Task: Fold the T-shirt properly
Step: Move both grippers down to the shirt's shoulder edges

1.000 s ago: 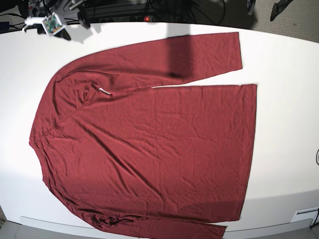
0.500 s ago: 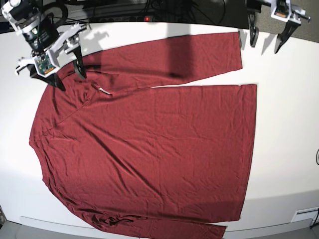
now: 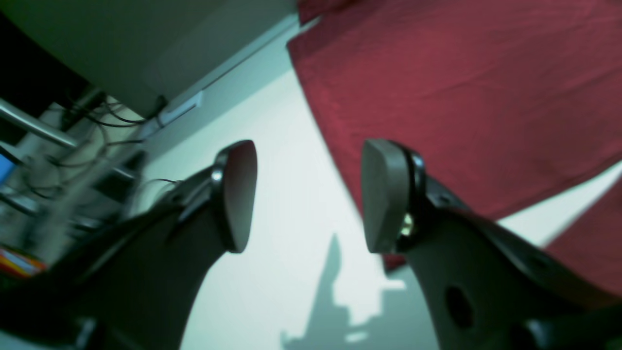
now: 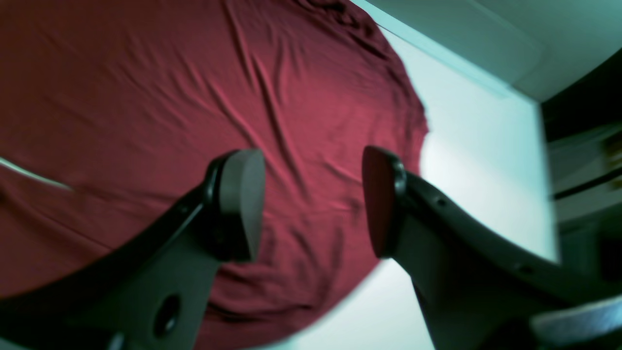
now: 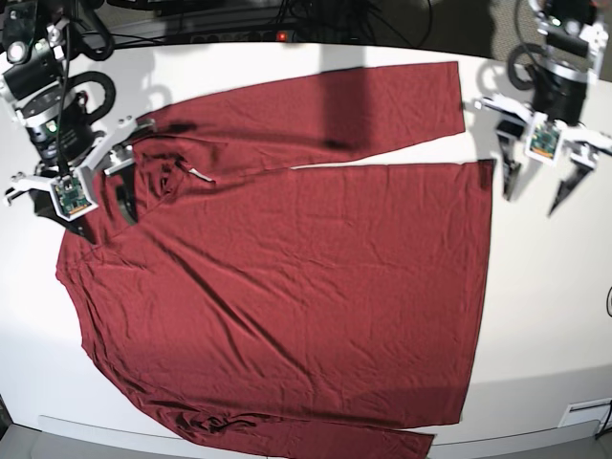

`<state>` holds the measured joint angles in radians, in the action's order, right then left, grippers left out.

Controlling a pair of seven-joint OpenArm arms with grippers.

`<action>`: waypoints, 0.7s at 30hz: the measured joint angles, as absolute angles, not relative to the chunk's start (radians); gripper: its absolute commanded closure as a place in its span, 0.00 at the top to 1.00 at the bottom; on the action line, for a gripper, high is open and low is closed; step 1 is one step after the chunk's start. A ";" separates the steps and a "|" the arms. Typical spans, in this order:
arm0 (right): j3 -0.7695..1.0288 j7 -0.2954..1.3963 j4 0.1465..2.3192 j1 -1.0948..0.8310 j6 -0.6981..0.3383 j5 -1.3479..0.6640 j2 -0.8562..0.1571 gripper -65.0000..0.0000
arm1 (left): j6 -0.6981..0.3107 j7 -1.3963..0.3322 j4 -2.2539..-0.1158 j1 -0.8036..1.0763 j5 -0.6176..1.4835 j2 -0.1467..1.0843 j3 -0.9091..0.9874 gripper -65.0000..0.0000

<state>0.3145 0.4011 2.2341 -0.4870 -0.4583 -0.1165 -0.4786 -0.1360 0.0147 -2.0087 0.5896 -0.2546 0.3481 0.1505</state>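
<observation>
Maroon jersey first: the big dark red long-sleeved T-shirt [image 5: 287, 277] is spread flat over most of the white table [image 5: 555, 316], pretty wrinkly, collar end toward my right arm's side.
Near edge: the bottom sleeve [image 5: 316, 438] runs along the table's front lip, a bit bunched where it meets the body.
Hem: straight edge [image 5: 483, 287] on my left arm's side, bare table beyond it.
My left gripper [image 5: 535, 196]: spread wide, nothing between the jaws, hanging over bare table just outside the hem's top corner. Not touching fabric as far as I can tell.
Left wrist view: both grey pads [image 3: 379, 194] well apart, white table between them, red cloth [image 3: 461, 97] off to one side.
My right gripper [image 5: 103, 212]: also spread, empty, sitting over the shoulder area next to the collar. Can't tell if the tips actually touch the cloth.
Right wrist view: fingertips [image 4: 243, 201] parted with creased red fabric [image 4: 194, 97] under them, rounded shirt edge and table past that.
Neck: small white label [image 5: 196, 174] peeking out at the collar.
Far side: the upper sleeve [image 5: 382, 100] lies stretched out along the back of the table, a shadow band across it.
</observation>
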 measured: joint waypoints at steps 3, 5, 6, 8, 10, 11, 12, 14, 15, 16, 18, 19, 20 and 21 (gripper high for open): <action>0.314 0.410 2.236 -0.487 -0.568 0.007 -0.544 0.50 | -0.197 -0.045 -2.009 0.588 -0.387 0.409 0.153 0.49; 0.314 0.400 2.238 -0.505 -0.615 0.082 -0.592 0.50 | -0.291 -0.097 -2.009 0.599 -0.429 0.455 0.147 0.49; 0.314 0.400 2.238 -0.520 -0.639 0.116 -0.612 0.50 | -0.329 -0.138 -2.009 0.602 -0.427 0.478 0.146 0.49; 0.314 0.399 2.238 -0.544 -0.686 0.163 -0.641 0.50 | -0.345 -0.218 -2.009 0.605 -0.430 0.524 0.146 0.49; 0.314 0.389 2.238 -0.553 -0.699 0.188 -0.660 0.50 | -0.332 -0.178 -2.009 0.633 -0.474 0.566 0.152 0.49; 0.314 0.381 2.238 -0.551 -0.700 0.201 -0.669 0.50 | -0.338 -0.137 -2.009 0.648 -0.478 0.579 0.152 0.49; 0.313 0.376 2.238 -0.551 -0.700 0.207 -0.680 0.50 | -0.348 -0.075 -2.009 0.660 -0.482 0.590 0.150 0.49; 0.314 0.375 2.238 -0.544 -0.695 0.208 -0.690 0.50 | -0.397 0.036 -2.009 0.662 -0.478 0.603 0.146 0.49; 0.314 0.376 2.238 -0.543 -0.696 0.208 -0.690 0.50 | -0.421 0.057 -2.009 0.657 -0.472 0.604 0.145 0.49; 0.314 0.376 2.238 -0.540 -0.698 0.207 -0.690 0.50 | -0.447 0.073 -2.009 0.656 -0.443 0.604 0.145 0.49; 0.314 0.375 2.238 -0.534 -0.697 0.207 -0.690 0.50 | -0.500 0.114 -2.008 0.659 -0.369 0.608 0.145 0.49; 0.314 0.373 2.238 -0.532 -0.697 0.207 -0.690 0.50 | -0.508 0.122 -2.008 0.660 -0.357 0.609 0.145 0.49; 0.314 0.372 2.238 -0.532 -0.697 0.207 -0.690 0.50 | -0.508 0.117 -2.008 0.656 -0.358 0.609 0.145 0.49; 0.314 0.373 2.238 -0.532 -0.698 0.207 -0.690 0.50 | -0.505 0.080 -2.008 0.646 -0.369 0.609 0.145 0.49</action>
